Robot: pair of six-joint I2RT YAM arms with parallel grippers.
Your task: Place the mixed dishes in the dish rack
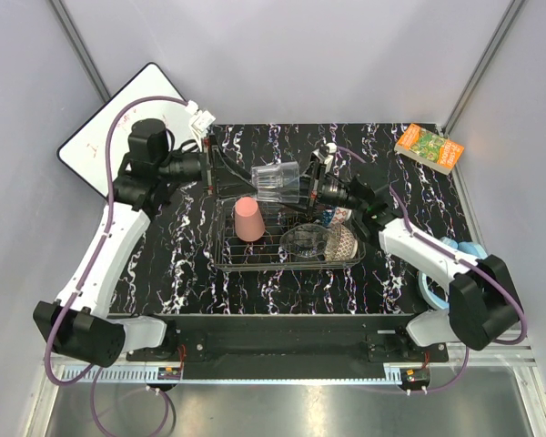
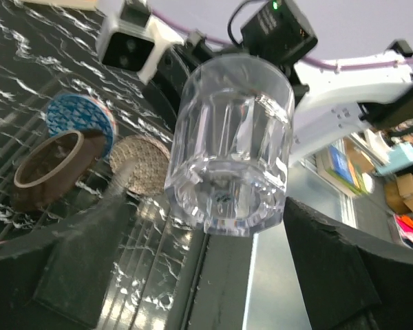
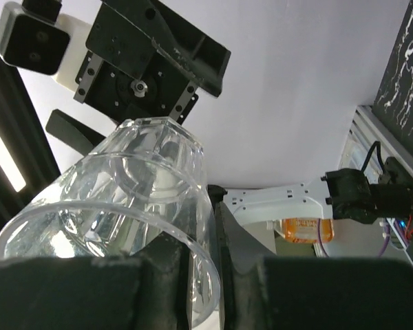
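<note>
Over on the left, beyond the white board (image 1: 118, 123) in the corner, the left gripper (image 1: 211, 169) reaches out level above the table, its jaws spread as wide as they go and holding nothing. Straight in front of it hangs the small clear glass (image 1: 275, 182), tipped on its side in the air above the back edge of the dish rack (image 1: 264, 266). Its thick base is turned toward those open fingers without touching them. That looks to me like a handover being set up: the base is offered so the left arm can take the glass round its body. Below, the rack already holds the pink plastic cup (image 1: 247, 219) mouth down, the clear glass bowl (image 1: 304, 242), the beige patterned bowl (image 1: 344, 242) and the blue patterned bowl (image 2: 77, 115). To the right, the right gripper (image 1: 315, 188) has the glass by its rim, jaws nearly closed, one finger inside the mouth and one outside, which leaves the body free. Further right lie the green-orange book (image 1: 428, 147) and the blue headphones (image 1: 460, 250), no part of the job
</note>
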